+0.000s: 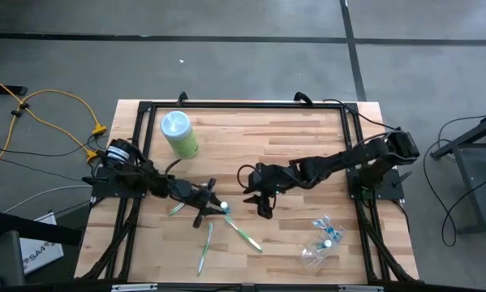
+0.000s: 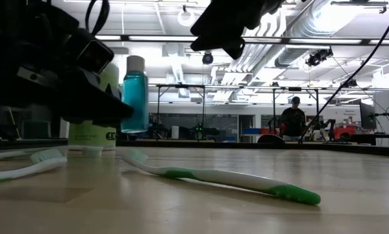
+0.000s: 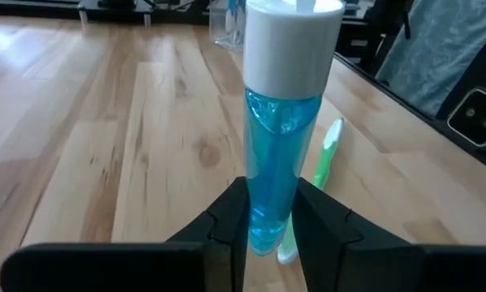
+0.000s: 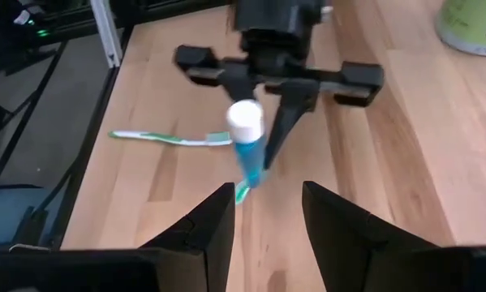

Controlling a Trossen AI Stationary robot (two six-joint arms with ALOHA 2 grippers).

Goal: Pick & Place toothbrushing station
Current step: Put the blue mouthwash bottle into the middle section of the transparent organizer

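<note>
My left gripper [image 1: 214,205] is shut on a small blue tube [image 3: 279,122] with a white cap, which stands upright, cap up, in the low view [image 2: 134,91]. My right gripper [image 1: 263,209] hovers open just to the tube's right, higher up and slanting down toward it, with nothing between its fingers [image 4: 265,215]. A green and white toothbrush [image 2: 226,179] lies flat on the table in front of the tube. Two more toothbrushes [image 1: 204,247] [image 1: 178,208] lie nearby. The clear plastic cup [image 1: 322,242] lies at the near right. My left gripper pinches the tube's lower end [image 3: 263,223] between its two fingers, which come in about level from the table's left. The tube stands upright above the fingers with its white cap [image 3: 291,40] on top. Its bottom seems to be clear of the table.
A pale-green canister [image 1: 178,134] with a light-blue lid stands at the far left of the table. A black frame [image 1: 243,104] runs along the table's edges. A person [image 2: 293,120] stands far off in the room behind.
</note>
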